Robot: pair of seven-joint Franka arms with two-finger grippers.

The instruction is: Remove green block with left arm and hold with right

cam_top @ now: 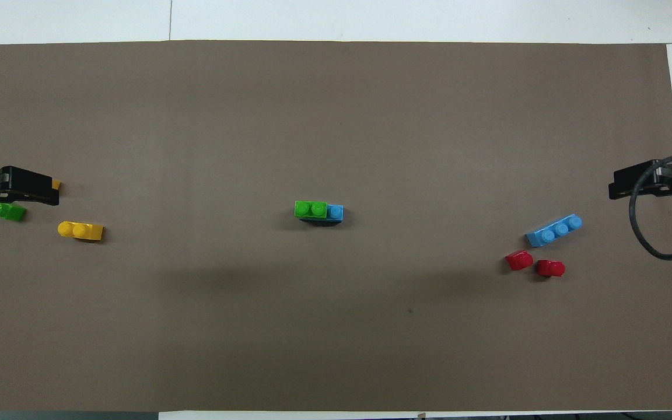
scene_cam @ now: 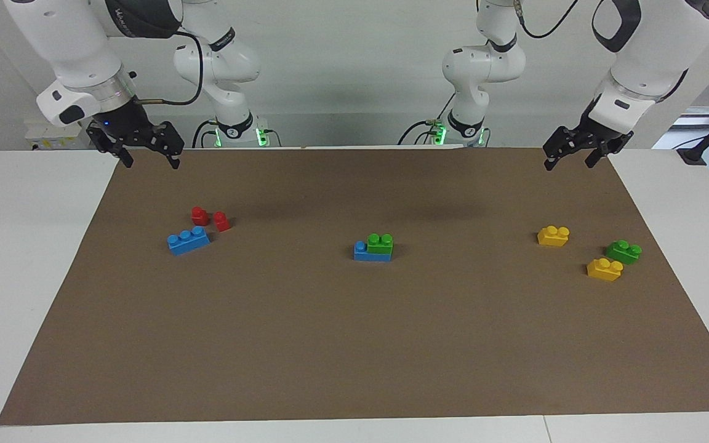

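A green block (scene_cam: pixel 380 243) sits stacked on one end of a blue brick (scene_cam: pixel 370 253) at the middle of the brown mat; the block (cam_top: pixel 311 209) and the brick (cam_top: pixel 336 212) also show in the overhead view. A second, loose green block (scene_cam: pixel 623 251) lies at the left arm's end, partly covered by the gripper in the overhead view (cam_top: pixel 9 212). My left gripper (scene_cam: pixel 568 165) is open, empty and raised over the mat's edge by the robots (cam_top: pixel 53 192). My right gripper (scene_cam: pixel 150 161) is open, empty and raised at the right arm's end (cam_top: pixel 613 189).
Two yellow bricks (scene_cam: pixel 553 235) (scene_cam: pixel 604 269) lie beside the loose green block; one shows whole in the overhead view (cam_top: pixel 81 231). A blue three-stud brick (scene_cam: pixel 188 240) and two red pieces (scene_cam: pixel 200 216) (scene_cam: pixel 222 221) lie at the right arm's end. The mat (scene_cam: pixel 354 344) covers part of the table.
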